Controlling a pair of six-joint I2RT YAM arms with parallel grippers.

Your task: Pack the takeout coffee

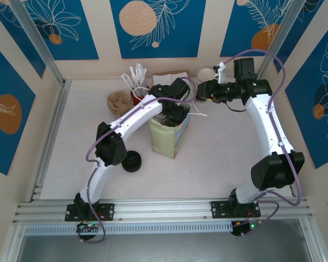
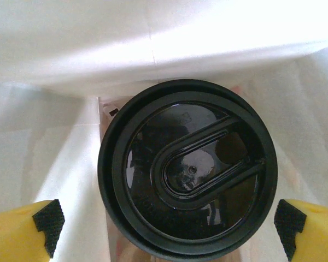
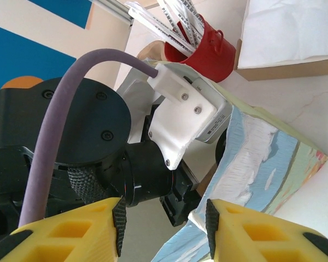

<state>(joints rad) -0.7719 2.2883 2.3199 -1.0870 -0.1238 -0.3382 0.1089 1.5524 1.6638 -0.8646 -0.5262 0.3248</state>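
My left gripper (image 2: 169, 232) is hanging released, yellow fingers clear on both sides of the small paper cup with its round black plastic lid (image 2: 186, 169), sitting upright inside the tan printed paper bag (image 1: 164, 139). I am judging a straight upward withdrawal best, sparing the bag walls. My right gripper (image 3: 164, 218) is hovering high to the right of the bag; I cannot tell whether it is clenched.

Two arms, the left arm (image 1: 128, 120) and the right arm (image 1: 268, 128), rise from the table's (image 1: 224, 158) near edge. Mid-table there is one bag (image 1: 164, 139) holding one lidded cup (image 2: 186, 169), and one lid pile (image 1: 132, 161). At the far edge are one red pot (image 1: 135, 97), one napkin stack (image 1: 172, 78) and one brown bundle (image 1: 118, 101).
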